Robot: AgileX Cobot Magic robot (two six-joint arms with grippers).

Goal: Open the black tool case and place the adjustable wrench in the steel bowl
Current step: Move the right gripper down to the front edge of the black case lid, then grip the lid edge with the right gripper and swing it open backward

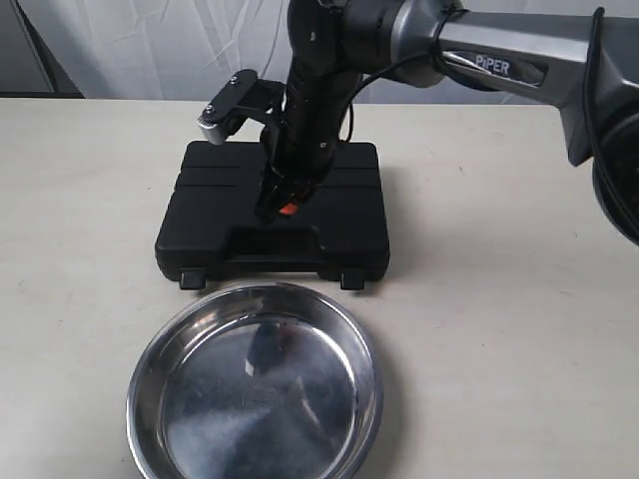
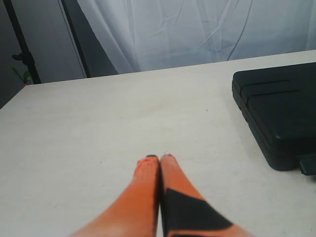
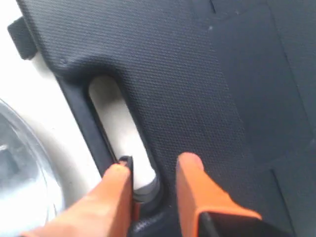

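Nearest, I log the wide shiny steel bowl (image 1: 300, 399), empty to receive the adjustable wrench, unseen, presumably inside the shut black plastic tool case (image 1: 344, 200) beyond, whose handle slot my part-open empty right hand (image 3: 153, 168) straddles; left hand (image 2: 160, 158) closed, idle.

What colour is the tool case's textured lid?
Black; the tool case shows best in the exterior view.

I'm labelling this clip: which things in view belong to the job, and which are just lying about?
Job: black tool case, closed; steel bowl; right gripper at the case's handle slot.
Lying about: white curtain; left gripper, shut, over the table.
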